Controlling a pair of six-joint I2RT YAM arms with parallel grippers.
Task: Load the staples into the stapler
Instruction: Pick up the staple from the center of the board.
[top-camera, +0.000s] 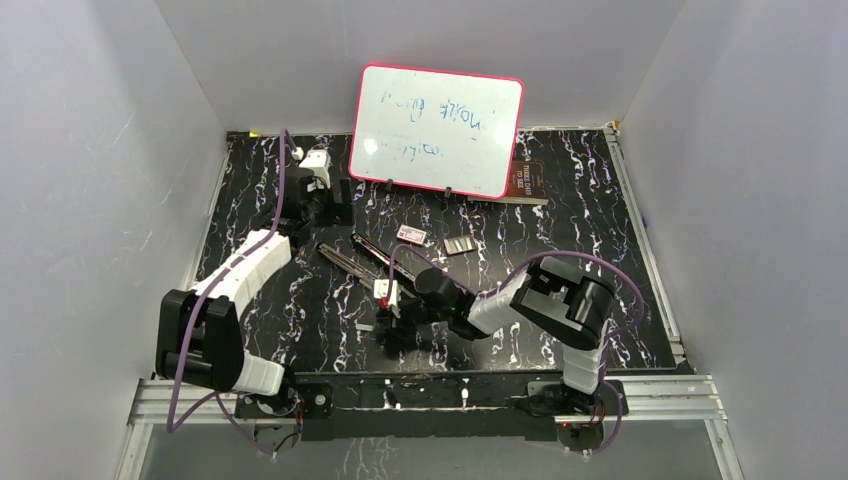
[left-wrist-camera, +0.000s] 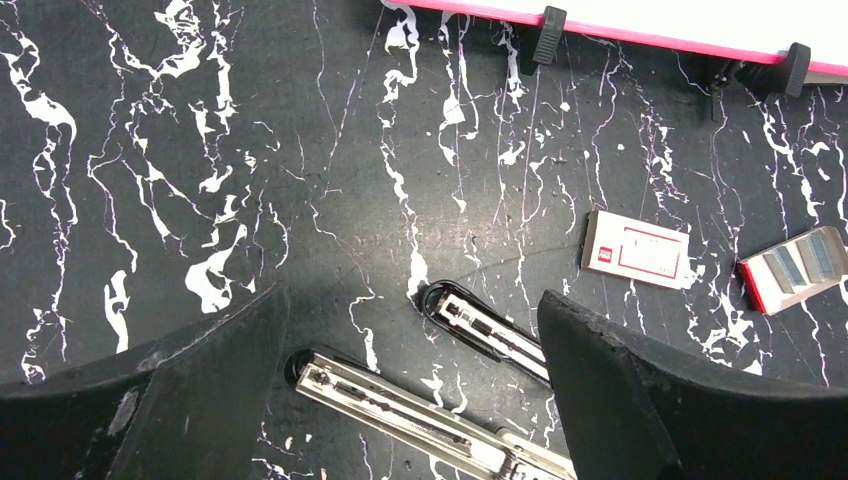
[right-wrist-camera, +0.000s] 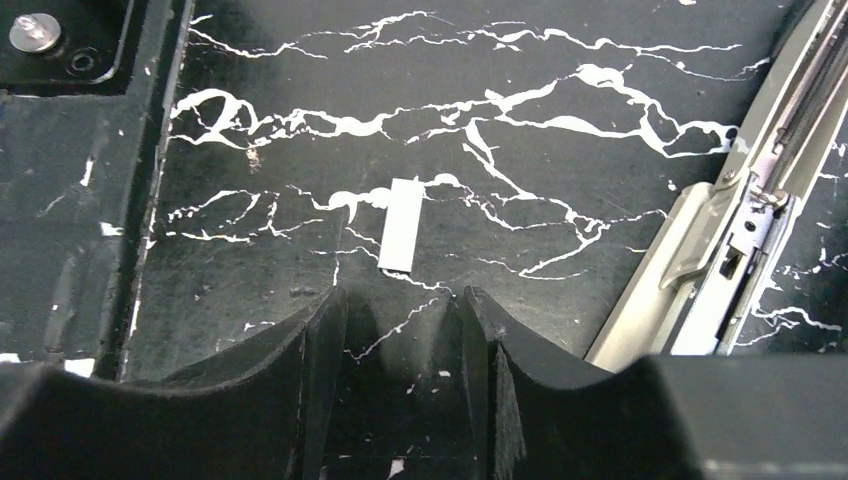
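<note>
- Left tool (left-wrist-camera: 412, 320): fingers spread wide and empty, hovering above the stapler (left-wrist-camera: 385, 402). The stapler lies splayed open in two halves on the table (left-wrist-camera: 150, 150), with its metal rail exposed.
- Right tool (right-wrist-camera: 402, 300): fingers partway apart with nothing between them. It sits low over a loose strip of staples (right-wrist-camera: 402, 225), which lies flat just ahead of the tips, near the stapler.
- Step, as I judge it: picking up the strip. Next move calls for straddling its narrow sides, pinching it, then carrying it to the rail.
- White box (left-wrist-camera: 637, 250): red label, too small to read.
- Whiteboard (top-camera: 437, 130): blue scrawl, illegible.
</note>
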